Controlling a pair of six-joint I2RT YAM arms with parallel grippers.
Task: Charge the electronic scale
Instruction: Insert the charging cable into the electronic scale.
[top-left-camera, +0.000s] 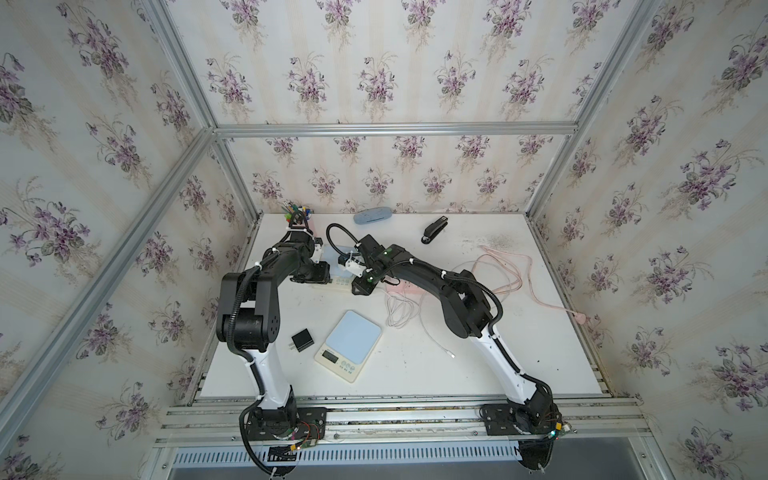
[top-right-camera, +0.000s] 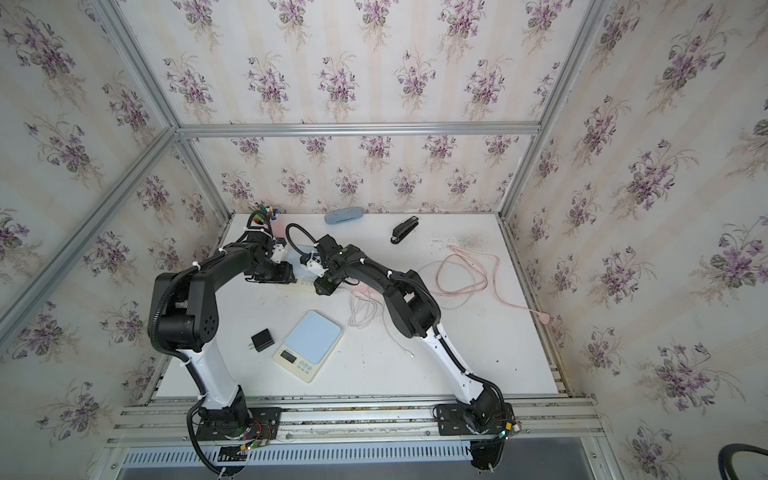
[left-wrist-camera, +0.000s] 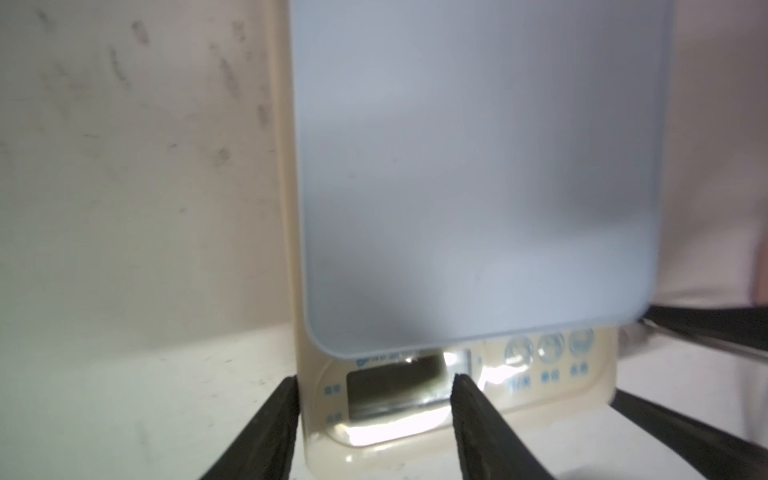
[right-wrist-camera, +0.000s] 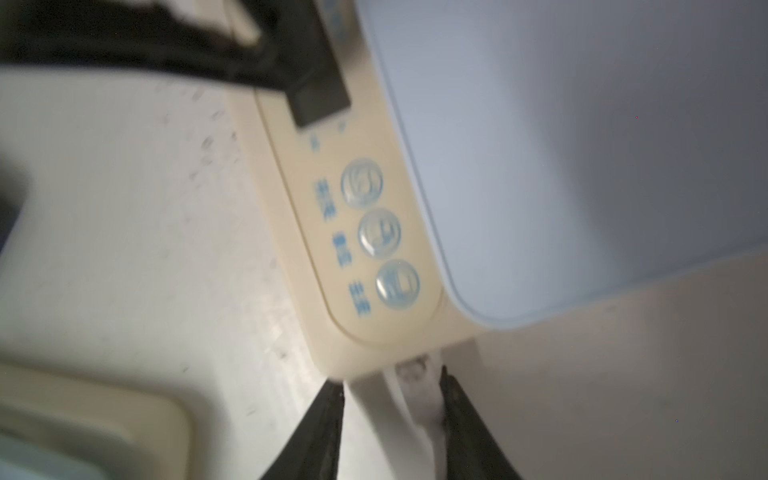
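Scale (left-wrist-camera: 478, 187): cream body, pale blue platform. Adapter (top-left-camera: 302, 340) black. Wallpaper (top-left-camera: 374, 79): purple floral. Cord (top-left-camera: 579, 317) pink.

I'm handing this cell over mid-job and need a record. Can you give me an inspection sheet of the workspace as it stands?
Surface: white table, scuffed and speckled.
Job's things: far scale under both grippers; black adapter loose, not plugged in.
Clutter: second scale, stapler, blue case, pen pot.
Grippers: left gripper open over the far scale's display; right gripper open astride the white plug.
Cables: white plug sits at the far scale's side; coiled white cable; pink cord's plug near the table edge.
Surroundings: floral walls, aluminium frame.
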